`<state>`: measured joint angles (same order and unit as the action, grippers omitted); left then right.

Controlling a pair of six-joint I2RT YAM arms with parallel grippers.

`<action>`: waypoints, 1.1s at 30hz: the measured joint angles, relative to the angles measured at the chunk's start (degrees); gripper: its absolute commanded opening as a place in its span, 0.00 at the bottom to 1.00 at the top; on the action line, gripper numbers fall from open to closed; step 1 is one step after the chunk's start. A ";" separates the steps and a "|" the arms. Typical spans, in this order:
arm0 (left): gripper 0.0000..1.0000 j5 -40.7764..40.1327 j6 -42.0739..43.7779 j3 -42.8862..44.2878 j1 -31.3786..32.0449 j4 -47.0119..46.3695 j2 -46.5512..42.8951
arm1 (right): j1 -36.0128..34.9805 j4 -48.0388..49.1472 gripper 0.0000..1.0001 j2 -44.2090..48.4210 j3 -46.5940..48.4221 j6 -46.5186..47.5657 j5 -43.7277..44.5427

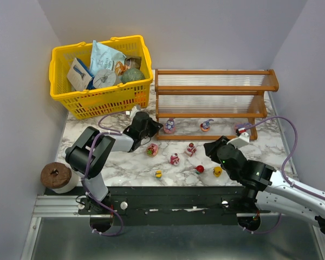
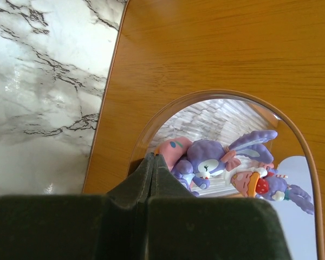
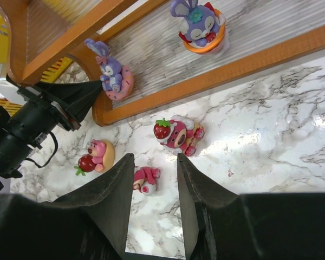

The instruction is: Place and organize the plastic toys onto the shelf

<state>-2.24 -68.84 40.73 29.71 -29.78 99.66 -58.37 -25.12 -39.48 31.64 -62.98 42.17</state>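
The shelf stands at the back right. Three purple toys sit on its lowest tier, at the left, the middle and the right. Several small pink, red and yellow toys lie on the table in front, among them one. My left gripper is shut and empty at the shelf's left end; in its wrist view a purple bunny toy shows through the side panel's arch. My right gripper is open above a lying pink bear, with a strawberry bear beyond it.
A yellow basket of packets stands at the back left, close to the shelf. A brown roll sits at the near left edge. Grey walls close both sides. A pink bear with a cherry lies left of my right gripper.
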 measured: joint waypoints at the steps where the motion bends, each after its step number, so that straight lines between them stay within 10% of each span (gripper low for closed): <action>1: 0.01 0.13 -0.04 -0.04 0.00 -0.04 0.02 | 0.00 -0.11 0.45 -0.07 0.00 0.00 0.00; 33: 0.03 2.67 -1.81 -6.80 0.52 -4.02 -4.09 | 0.00 -1.60 0.49 0.28 0.00 -0.13 0.00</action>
<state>0.43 -70.65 33.93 30.24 -33.80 95.57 -58.37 -26.72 -39.20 31.64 -63.11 42.17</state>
